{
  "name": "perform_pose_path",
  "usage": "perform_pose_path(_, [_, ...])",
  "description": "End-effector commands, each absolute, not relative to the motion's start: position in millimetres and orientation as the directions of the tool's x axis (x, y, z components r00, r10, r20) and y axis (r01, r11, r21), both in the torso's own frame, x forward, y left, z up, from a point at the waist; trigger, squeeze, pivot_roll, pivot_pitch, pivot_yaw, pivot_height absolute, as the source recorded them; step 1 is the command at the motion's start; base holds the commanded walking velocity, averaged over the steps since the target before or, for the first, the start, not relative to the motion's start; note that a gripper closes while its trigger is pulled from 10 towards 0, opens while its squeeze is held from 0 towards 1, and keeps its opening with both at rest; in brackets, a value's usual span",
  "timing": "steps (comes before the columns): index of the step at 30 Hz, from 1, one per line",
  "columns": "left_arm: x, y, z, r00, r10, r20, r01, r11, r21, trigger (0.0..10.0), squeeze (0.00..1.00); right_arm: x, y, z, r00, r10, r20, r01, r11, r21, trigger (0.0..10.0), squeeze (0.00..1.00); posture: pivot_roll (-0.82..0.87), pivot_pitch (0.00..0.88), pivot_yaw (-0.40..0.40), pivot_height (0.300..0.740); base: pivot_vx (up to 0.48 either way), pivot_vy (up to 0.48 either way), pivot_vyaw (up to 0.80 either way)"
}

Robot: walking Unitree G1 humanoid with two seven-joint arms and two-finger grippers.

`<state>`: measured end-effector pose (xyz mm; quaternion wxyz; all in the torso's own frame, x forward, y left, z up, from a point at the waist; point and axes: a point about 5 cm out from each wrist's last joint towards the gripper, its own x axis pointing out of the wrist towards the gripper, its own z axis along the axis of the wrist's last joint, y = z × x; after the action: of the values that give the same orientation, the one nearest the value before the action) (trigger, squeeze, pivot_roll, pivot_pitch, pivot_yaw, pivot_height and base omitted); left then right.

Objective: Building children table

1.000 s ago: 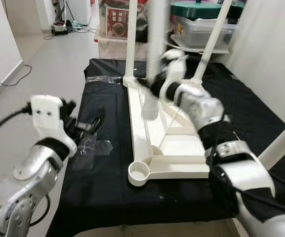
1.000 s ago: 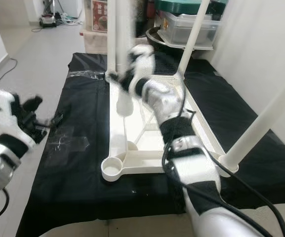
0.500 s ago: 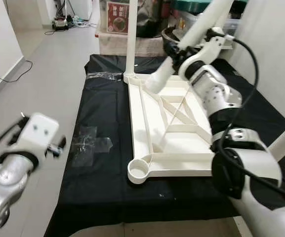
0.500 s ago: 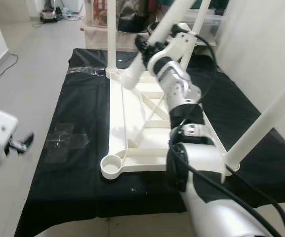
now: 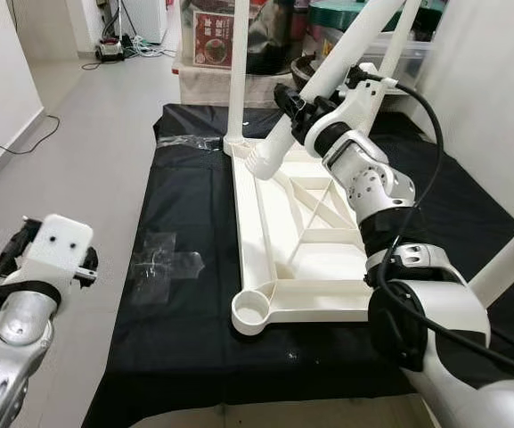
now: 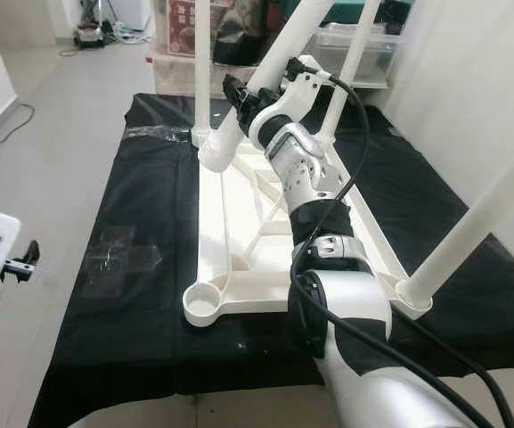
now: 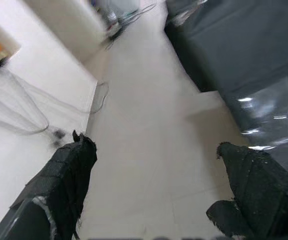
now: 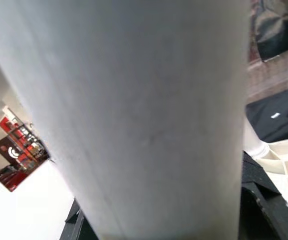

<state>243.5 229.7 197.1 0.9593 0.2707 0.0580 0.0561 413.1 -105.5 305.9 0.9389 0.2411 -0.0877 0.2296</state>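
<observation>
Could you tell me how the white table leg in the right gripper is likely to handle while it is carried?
The leg looks like a rigid hollow plastic tube, so probably stiff and light. It is long and held tilted by the right gripper, so it may swing. Its smooth round surface could slip or rotate.

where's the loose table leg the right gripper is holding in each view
Left eye: leg slants from top centre down over the tabletop's far end.
Right eye: leg, same slant, upper centre.
Right wrist: leg, very close.
Left wrist: not in it.
Shared landmark: empty corner socket.
</observation>
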Motion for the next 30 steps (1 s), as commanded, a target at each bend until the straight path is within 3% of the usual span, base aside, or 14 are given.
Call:
perform_pose_path(1, [243.0,220.0,190.1,0.989,0.020,-0.148,0.056,0.868,0.494,10.0,0.00,410.3,-103.3,311.0,0.860,0.398,0.320,-0.502,0.773,0.389,0.0,0.00,0.14,0.000,-0.099,0.740,0.000,0.000,0.00])
perform_pose_path(6, [239.2,195.3,195.8,0.965,-0.221,-0.144,0.256,0.916,0.309,10.0,0.00,404.0,-92.2,310.2,0.812,0.468,0.348,-0.574,0.750,0.330,0.0,0.00,0.14,0.000,-0.102,0.740,0.000,0.000,0.00])
perform_pose_path(12, [238.9,180.8,201.2,0.938,-0.333,-0.097,0.347,0.901,0.260,10.0,0.00,393.6,-79.3,310.0,0.730,0.564,0.386,-0.674,0.688,0.269,0.0,0.00,0.13,0.000,-0.098,0.740,0.000,0.000,0.00])
perform_pose_path(15, [239.8,170.8,206.7,0.905,-0.420,-0.062,0.422,0.871,0.252,10.0,0.00,373.7,-62.7,308.0,0.566,0.711,0.417,-0.813,0.563,0.146,0.0,0.00,0.13,0.000,-0.096,0.740,0.000,0.000,0.00])
perform_pose_path(18, [240.2,168.6,209.3,0.892,-0.448,-0.056,0.446,0.858,0.254,10.0,0.00,366.7,-57.5,304.3,0.507,0.761,0.405,-0.852,0.515,0.100,0.0,0.00,0.13,0.000,-0.094,0.740,0.000,0.000,0.00])
perform_pose_path(20, [243.0,167.5,212.8,0.875,-0.481,-0.054,0.477,0.839,0.262,10.0,0.00,354.3,-49.8,298.7,0.414,0.826,0.382,-0.903,0.425,0.060,0.0,0.00,0.13,0.000,-0.095,0.740,0.000,0.000,0.00])
perform_pose_path(30, [255.6,157.1,220.7,0.821,-0.570,-0.036,0.557,0.784,0.274,10.0,0.00,317.8,-23.4,290.5,0.213,0.906,0.365,-0.975,0.221,0.019,0.0,0.00,0.11,0.000,-0.085,0.740,0.000,0.000,0.00])
